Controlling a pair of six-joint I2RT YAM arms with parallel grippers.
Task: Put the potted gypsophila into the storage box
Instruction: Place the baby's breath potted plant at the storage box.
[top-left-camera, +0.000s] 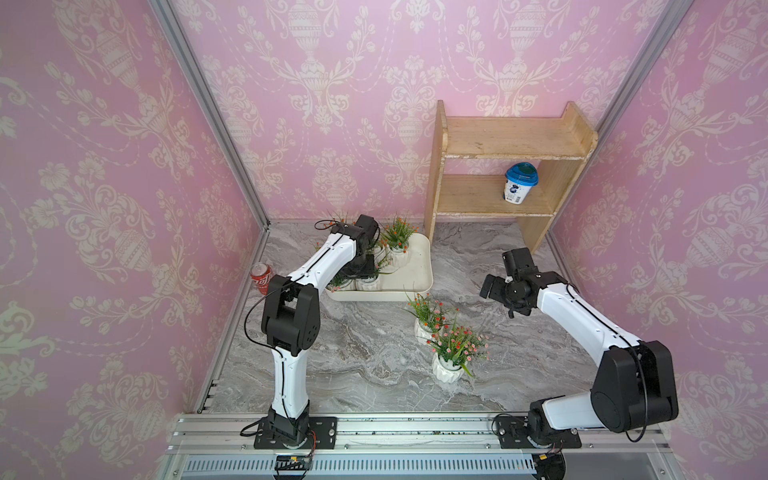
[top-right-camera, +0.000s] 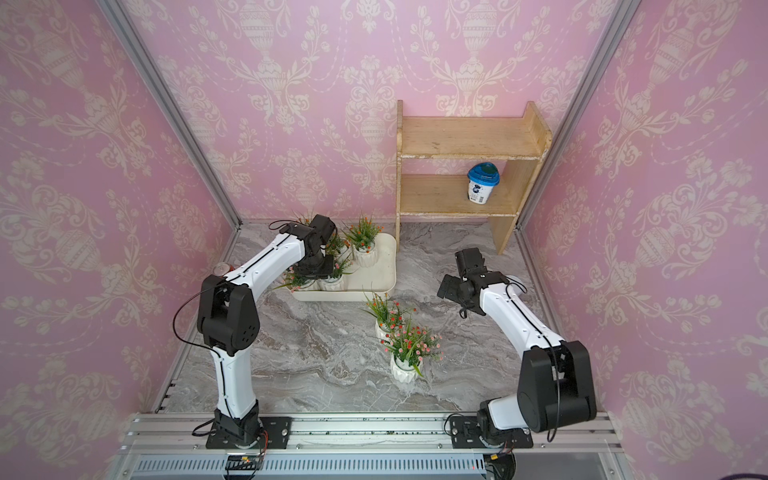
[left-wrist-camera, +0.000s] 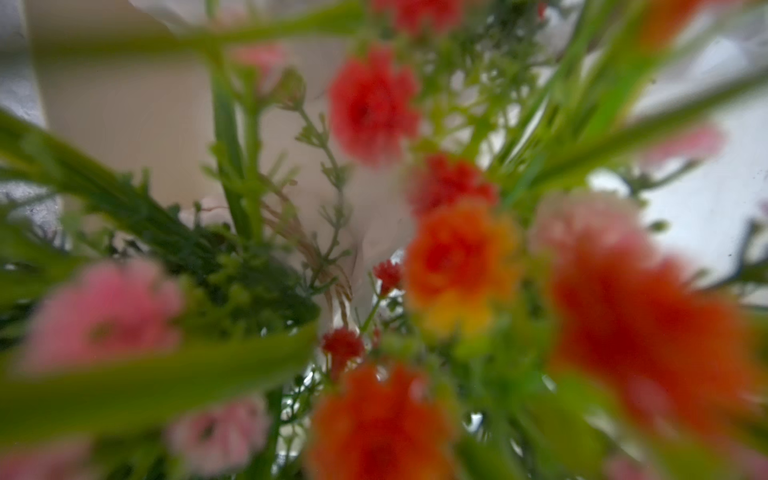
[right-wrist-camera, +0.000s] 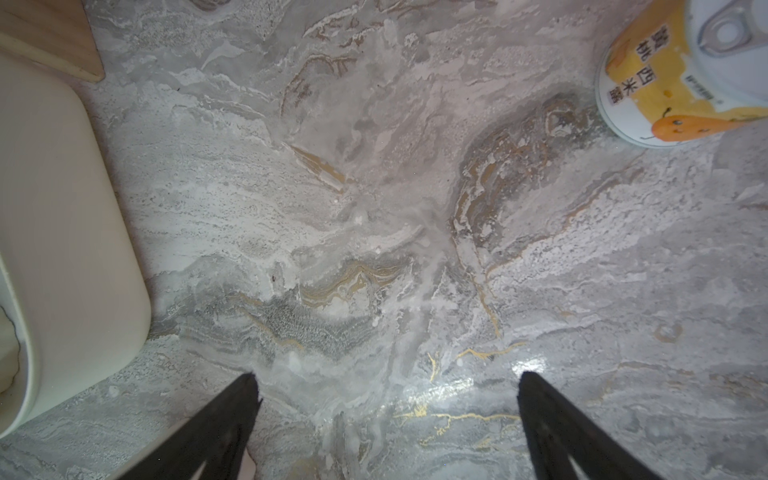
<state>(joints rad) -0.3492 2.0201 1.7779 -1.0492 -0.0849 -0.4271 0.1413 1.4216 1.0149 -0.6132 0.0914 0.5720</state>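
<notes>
Gypsophila pots (top-left-camera: 399, 254) in the storage box (top-left-camera: 428, 272) may be toppled if snagged by the left gripper (top-left-camera: 365, 269), whose opening cannot be told.

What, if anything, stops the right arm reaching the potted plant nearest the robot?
Probably nothing, so yes: the front pot stands on open table, the right tool is open and empty; a second pot sits just behind.
</notes>
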